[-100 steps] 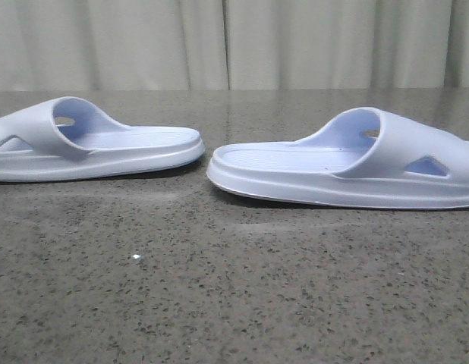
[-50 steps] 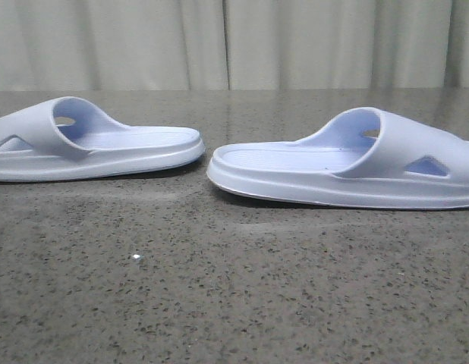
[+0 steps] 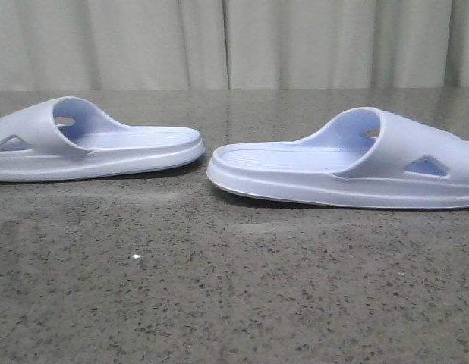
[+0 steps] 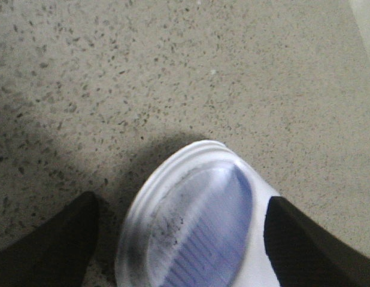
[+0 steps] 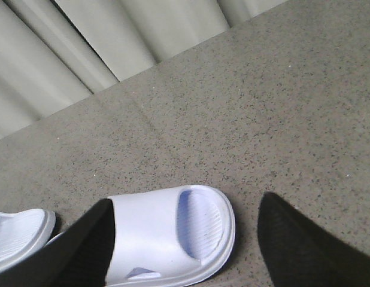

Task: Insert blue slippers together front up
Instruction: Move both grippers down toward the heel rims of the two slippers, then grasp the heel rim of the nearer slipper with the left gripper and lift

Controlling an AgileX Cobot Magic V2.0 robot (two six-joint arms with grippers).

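Two pale blue slippers lie sole-down on the speckled table, open ends facing each other. The left slipper (image 3: 98, 152) has its strap at the far left; the right slipper (image 3: 348, 171) has its strap at the right. Only a small dark part of a gripper shows in the front view, at the left edge. In the left wrist view my left gripper (image 4: 185, 242) is open, with its dark fingers (image 4: 47, 245) on either side of one rounded end of a slipper (image 4: 197, 221). In the right wrist view my right gripper (image 5: 194, 239) is open above the strap and toe end of a slipper (image 5: 155, 233).
Grey speckled stone table (image 3: 234, 288) with pale curtains (image 3: 234, 42) behind its far edge. The end of the other slipper (image 5: 17, 233) shows beside my right gripper's finger.
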